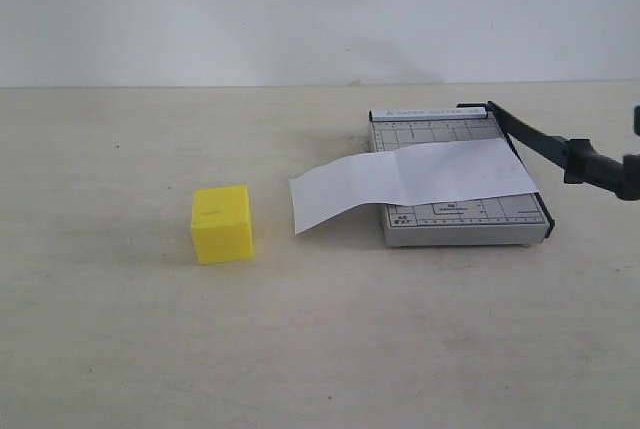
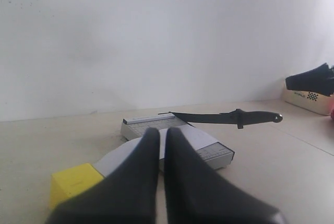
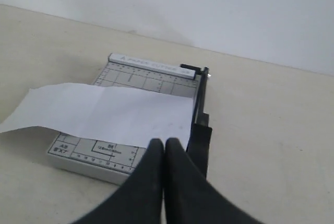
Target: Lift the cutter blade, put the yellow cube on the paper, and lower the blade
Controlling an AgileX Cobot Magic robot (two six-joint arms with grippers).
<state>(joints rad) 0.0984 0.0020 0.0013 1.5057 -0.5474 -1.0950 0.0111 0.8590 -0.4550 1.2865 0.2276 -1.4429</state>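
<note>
The cutter blade (image 1: 545,139) stands raised above the grey trimmer base (image 1: 470,221), its handle out past the base's right side with nothing holding it. The white paper (image 1: 410,177) lies across the base and hangs off its left side. On the table to the left of the paper sits the yellow cube (image 1: 222,224), apart from it. In the left wrist view my left gripper (image 2: 162,130) is shut and empty, back from the cube (image 2: 73,185) and the paper (image 2: 120,156). My right gripper (image 3: 165,143) is shut on nothing, right beside the blade handle (image 3: 201,140).
The tabletop ends at a white wall behind the trimmer. A small white box with a checker mark (image 2: 308,99) sits far off in the left wrist view, and a dark shape (image 2: 312,78) stands above it. A black part (image 1: 636,119) shows at the exterior view's right edge.
</note>
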